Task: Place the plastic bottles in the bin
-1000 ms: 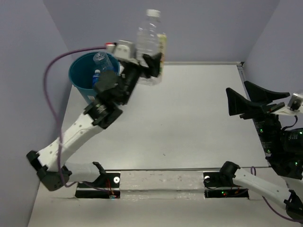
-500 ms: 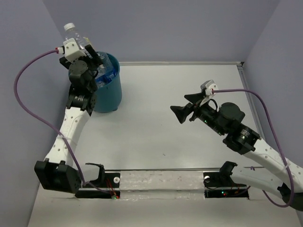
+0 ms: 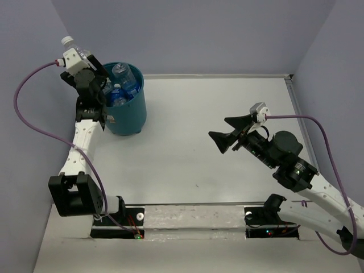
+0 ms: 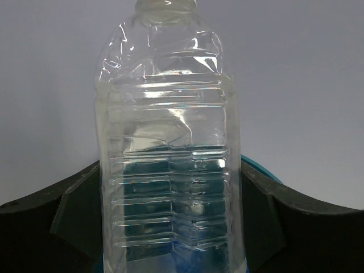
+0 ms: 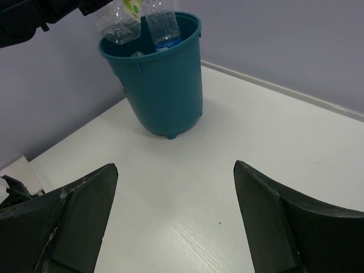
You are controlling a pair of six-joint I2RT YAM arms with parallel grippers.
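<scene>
The teal bin stands at the far left of the table and holds blue-labelled plastic bottles. My left gripper is shut on a clear plastic bottle with a white cap, tilted at the bin's left rim. In the left wrist view this bottle fills the space between my fingers. My right gripper is open and empty over the table's middle, pointing at the bin. The right wrist view shows the bin, a bottle in it and the held bottle's base above its rim.
Lilac walls close in the table at the back and both sides. A purple cable loops off the left arm. The table's raised edge runs along the right. A dark strip with the arm bases lies at the near edge.
My left arm swung the clear bottle from right of the bin to its left rim. My right arm came in from the right edge to the table's middle.
</scene>
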